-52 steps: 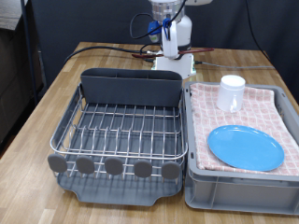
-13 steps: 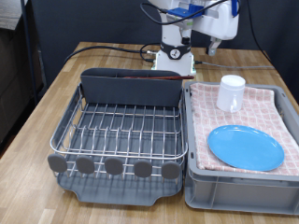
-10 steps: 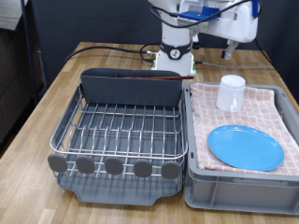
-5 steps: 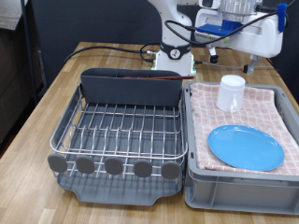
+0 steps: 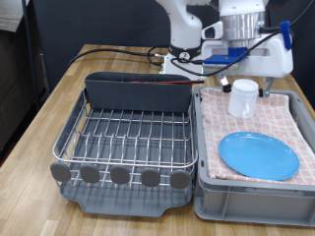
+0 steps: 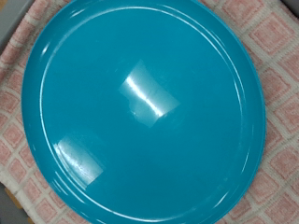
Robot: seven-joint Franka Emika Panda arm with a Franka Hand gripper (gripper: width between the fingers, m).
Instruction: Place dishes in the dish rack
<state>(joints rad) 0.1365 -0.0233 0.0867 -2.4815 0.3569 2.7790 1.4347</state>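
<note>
The bright-blue plate (image 5: 258, 154) lies flat on the pink checkered cloth in the grey bin (image 5: 251, 205). It fills the wrist view (image 6: 149, 112). The white mug (image 5: 243, 98) stands upside down behind it on the cloth. My gripper (image 5: 245, 85) hangs over the bin, just above the mug, with its fingers spread and nothing between them; the fingers do not show in the wrist view. The dish rack (image 5: 123, 138) stands at the exterior view's left of the bin. The reddish-brown wooden spoon (image 5: 148, 83) lies across the top of its grey caddy.
The rack's wire grid holds no plate or mug. Black cables (image 5: 138, 54) run over the wooden table behind the rack. The robot base (image 5: 184, 59) stands behind the caddy.
The arm has swung from behind the rack towards the exterior view's right and come over the bin, ending above the mug. The spoon has moved onto the caddy; the plate and the mug have not moved.
</note>
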